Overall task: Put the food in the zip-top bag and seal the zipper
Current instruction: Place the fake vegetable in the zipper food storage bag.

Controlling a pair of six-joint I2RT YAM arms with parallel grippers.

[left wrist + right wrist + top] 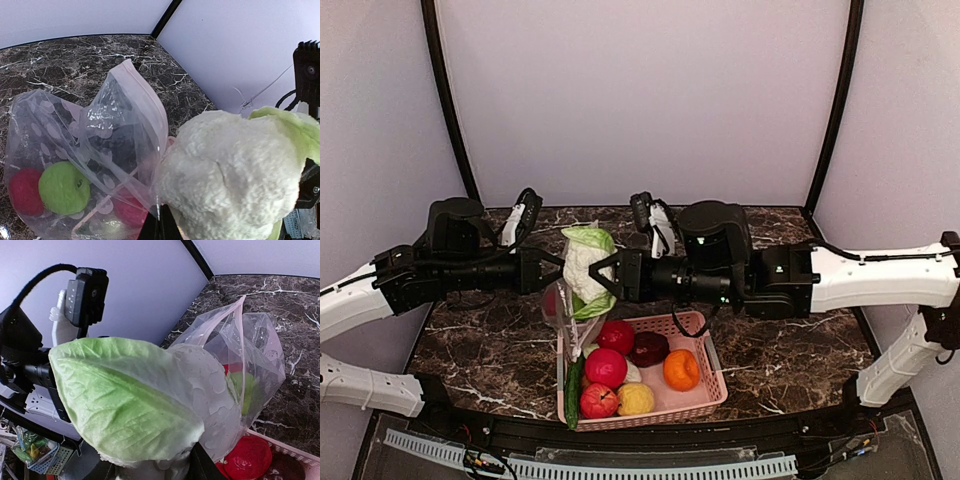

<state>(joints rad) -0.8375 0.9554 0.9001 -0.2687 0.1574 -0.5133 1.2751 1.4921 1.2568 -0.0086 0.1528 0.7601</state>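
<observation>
Right gripper [608, 276] is clamped on the cabbage [586, 262] right at the mouth of the zip-top bag [560, 308], whose edge the left gripper [556, 268] pinches, so I think the cabbage should go down slowly, without catching the zipper [145, 95].

— Where's the cabbage [588, 262] sitting?
— It's hanging between the left hand [550, 272] and the right hand [612, 275], at the bag [560, 310] mouth. Pieces of food are lying inside; the basket [712, 390] is sitting just right, on the tabletop [490, 350].
</observation>
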